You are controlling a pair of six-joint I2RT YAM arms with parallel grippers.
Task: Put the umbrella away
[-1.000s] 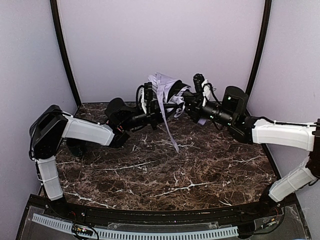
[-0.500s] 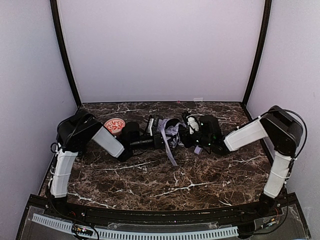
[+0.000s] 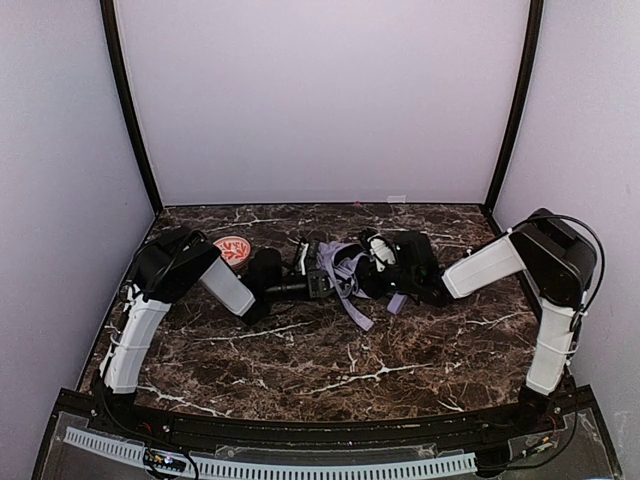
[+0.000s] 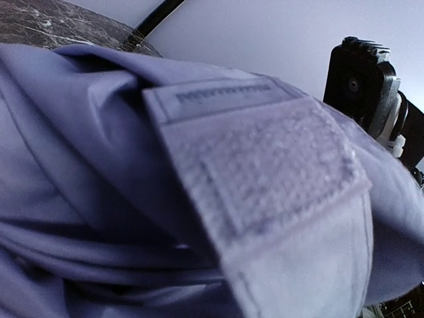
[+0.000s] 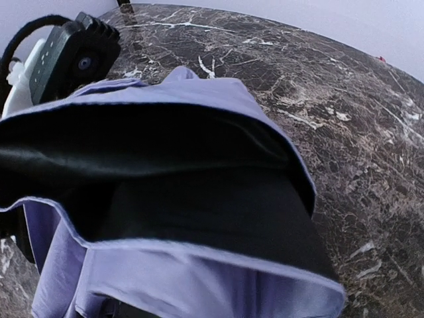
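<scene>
The umbrella (image 3: 345, 268) lies as a crumpled lavender and black bundle on the marble table (image 3: 300, 350), and its strap (image 3: 362, 316) trails toward the front. My left gripper (image 3: 318, 281) presses into its left end, fingers buried in the cloth. My right gripper (image 3: 377, 264) is against its right end. In the left wrist view, lavender fabric (image 4: 86, 146) and a velcro strap tab (image 4: 265, 172) fill the frame. In the right wrist view, folds of the umbrella (image 5: 179, 199) with a black underside hide the fingers.
A small red-patterned bowl (image 3: 232, 248) sits at the back left, just behind my left arm (image 3: 225, 285). The right arm (image 3: 490, 265) reaches in from the right. Lavender walls with black corner posts (image 3: 130, 120) close in the back and sides.
Both arms have come down from mid-air, and the umbrella now rests low on the table. Its strap has swung a little to the right.
</scene>
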